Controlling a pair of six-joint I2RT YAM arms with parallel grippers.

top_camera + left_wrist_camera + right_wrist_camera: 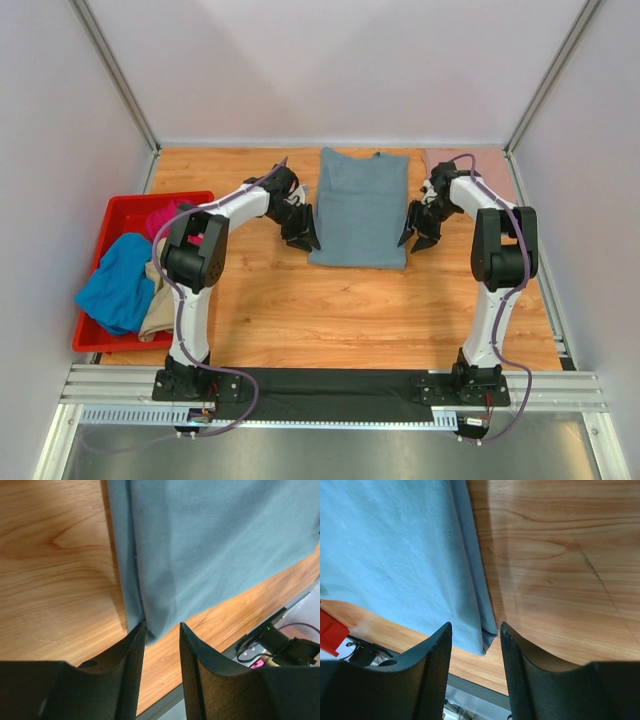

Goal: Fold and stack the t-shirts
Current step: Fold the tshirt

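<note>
Top external: the grey shirt (358,208) lies folded mid-table, with the left gripper (306,238) and right gripper (417,239) at its near corners, jaws parted, holding nothing. If we close here, we may catch only one layer and drag the fold open.

- We see the grey-blue t-shirt (358,208) as soft, matt cloth, smooth.
- We see the table (300,300) as grained wood with a light sheen.
- We see the bin (125,216) as glossy red plastic.
- We see the left gripper (162,630) with matt black, finely ribbed fingers (131,675).
</note>
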